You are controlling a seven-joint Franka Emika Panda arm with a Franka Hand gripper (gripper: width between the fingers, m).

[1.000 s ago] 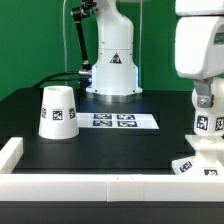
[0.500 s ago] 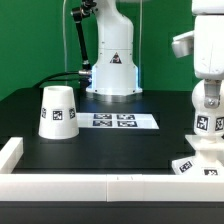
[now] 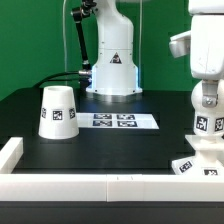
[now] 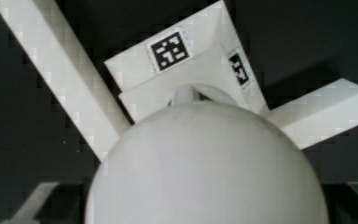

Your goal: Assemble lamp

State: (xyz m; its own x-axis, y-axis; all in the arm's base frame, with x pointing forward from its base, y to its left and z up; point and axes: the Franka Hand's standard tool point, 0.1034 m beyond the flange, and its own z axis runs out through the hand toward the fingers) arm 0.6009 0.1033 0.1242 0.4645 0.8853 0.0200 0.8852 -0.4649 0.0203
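Note:
The ball-shaped bulb (image 3: 207, 120) stands upright on the low square base (image 3: 198, 165) at the exterior view's right, near the front wall. My gripper (image 3: 205, 95) is straight above it, its fingers down around the bulb's top. In the wrist view the bulb (image 4: 194, 160) fills the middle, with the tagged base (image 4: 176, 60) beneath it. My gripper (image 4: 190, 205) has a dark finger (image 4: 37, 203) on either side of the bulb, and it is closing on it. The cup-like shade (image 3: 58, 111) stands mouth down at the exterior view's left, well apart.
The marker board (image 3: 115, 121) lies flat in the middle of the black table. A white wall (image 3: 100, 186) runs along the front edge and the left corner (image 3: 10, 152). The arm's pedestal (image 3: 112, 72) stands at the back with a black cable.
The hand above the bulb has turned about its vertical axis. The bulb's tags, the base and the shade look unmoved.

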